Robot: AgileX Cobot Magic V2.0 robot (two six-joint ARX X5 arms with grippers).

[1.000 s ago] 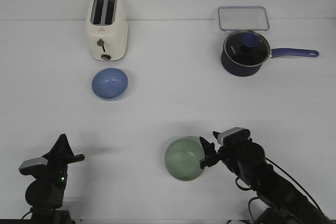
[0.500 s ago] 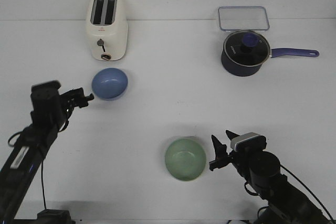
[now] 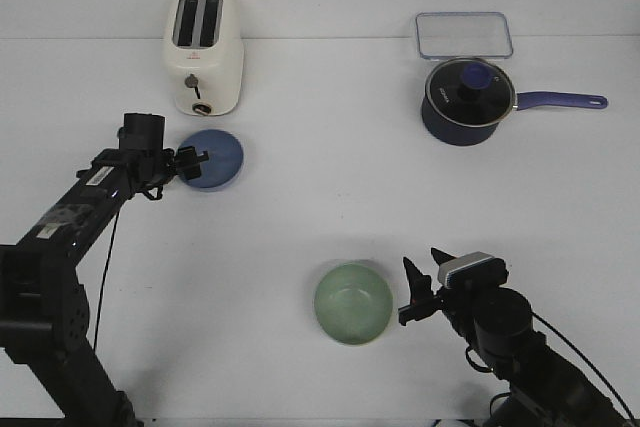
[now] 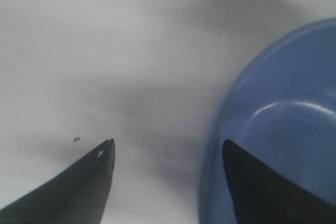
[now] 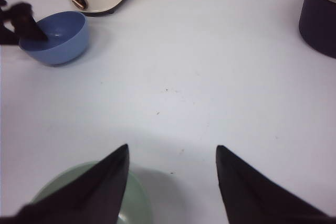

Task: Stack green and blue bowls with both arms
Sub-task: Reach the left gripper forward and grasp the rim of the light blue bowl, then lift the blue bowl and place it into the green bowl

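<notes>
The blue bowl (image 3: 214,158) sits in front of the toaster; it also shows in the left wrist view (image 4: 278,129) and the right wrist view (image 5: 55,36). My left gripper (image 3: 192,164) is open astride the bowl's left rim, one finger inside the bowl and one outside, as the left wrist view (image 4: 168,148) shows. The green bowl (image 3: 352,303) rests on the table near the front; its edge shows in the right wrist view (image 5: 139,203). My right gripper (image 3: 420,287) is open and empty just right of the green bowl, seen in its own view (image 5: 172,153).
A cream toaster (image 3: 203,51) stands behind the blue bowl. A navy saucepan (image 3: 470,99) with a long handle sits at the back right, with a clear lidded box (image 3: 463,35) behind it.
My left arm has swung in from the left front to the blue bowl, its fingers now over the rim. My right gripper pulled back from the green bowl, then stayed still.
</notes>
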